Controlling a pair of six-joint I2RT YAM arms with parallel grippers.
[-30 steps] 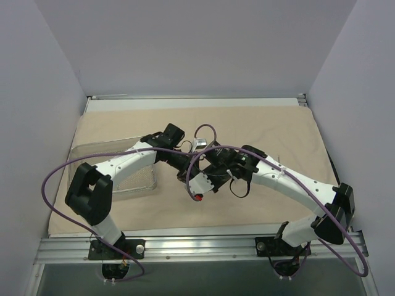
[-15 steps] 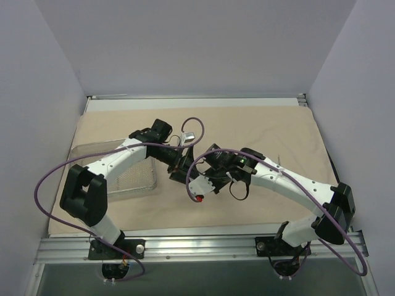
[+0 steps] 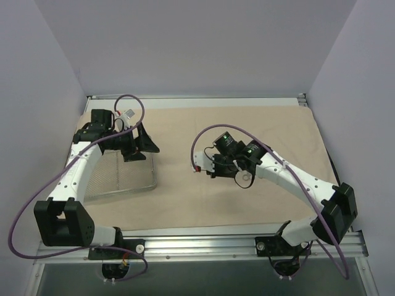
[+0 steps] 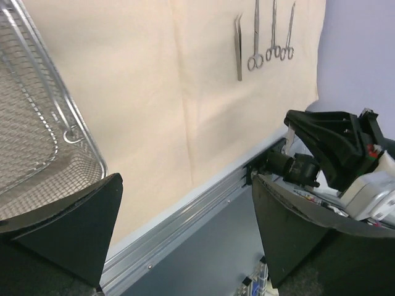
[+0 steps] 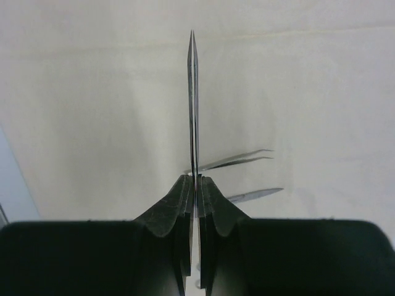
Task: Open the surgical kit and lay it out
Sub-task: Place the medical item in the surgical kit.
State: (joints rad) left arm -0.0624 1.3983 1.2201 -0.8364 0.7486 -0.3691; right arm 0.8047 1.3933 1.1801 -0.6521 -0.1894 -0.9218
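Steel instrument (image 5: 192,105) juts ahead from your right gripper (image 5: 194,185), clenched on it; your left gripper (image 4: 186,184) gapes wide, mesh tray (image 4: 28,123) beside one finger.

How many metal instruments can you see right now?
5. Four lie in a row on the cloth: tweezers and three ring-handled tools. The right gripper holds a fifth instrument, edge-on. Others may be hidden behind the arms.
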